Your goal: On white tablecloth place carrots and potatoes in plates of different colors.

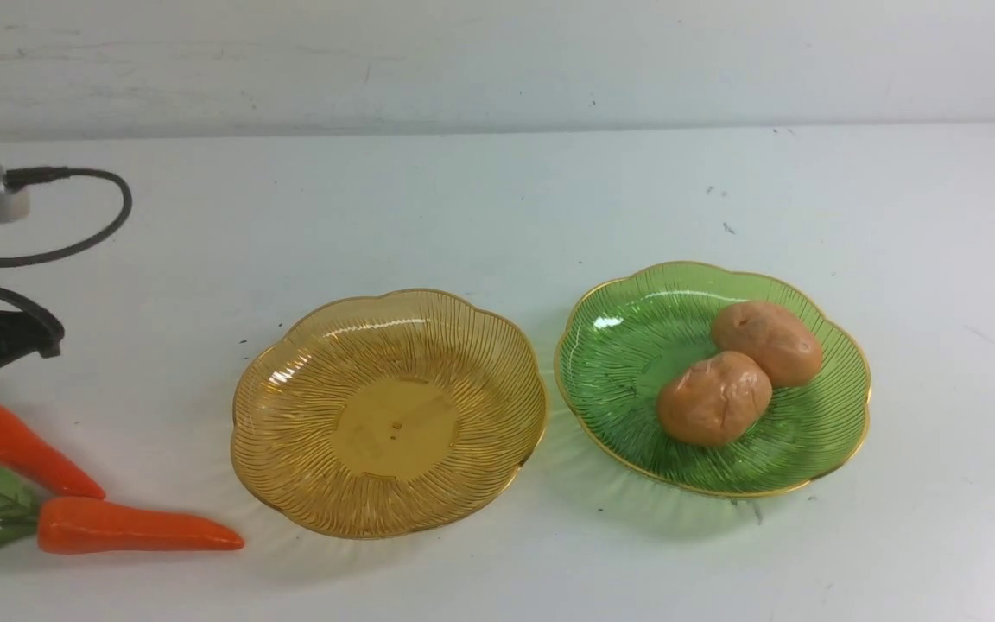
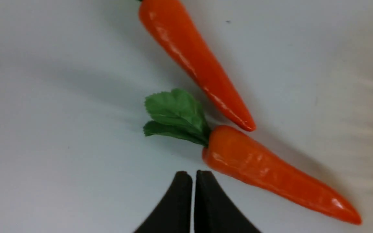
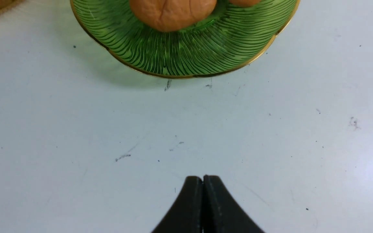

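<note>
Two bright orange, glossy carrots (image 1: 135, 529) are seen lying on the white tablecloth (image 1: 497, 207) at the robot's left, outside both plates. The nearer carrot (image 2: 270, 174) carries a green leafy top, and its tip is pointed toward the amber plate (image 1: 394, 423), which is ribbed, scalloped and gold-rimmed. The farther carrot (image 1: 27, 449) is angled so that its tip ends just beside the nearer one's shoulder; whether they touch cannot be told. Two tan-orange, lumpy, oval potatoes (image 1: 713, 399) are held in the green plate (image 1: 627, 345), pressed against each other. The left gripper (image 2: 193, 176) is shown with fingers closed together on nothing, near the leafy top. The right gripper (image 3: 202, 179) is likewise closed and empty, over bare cloth near the green plate's rim.
</note>
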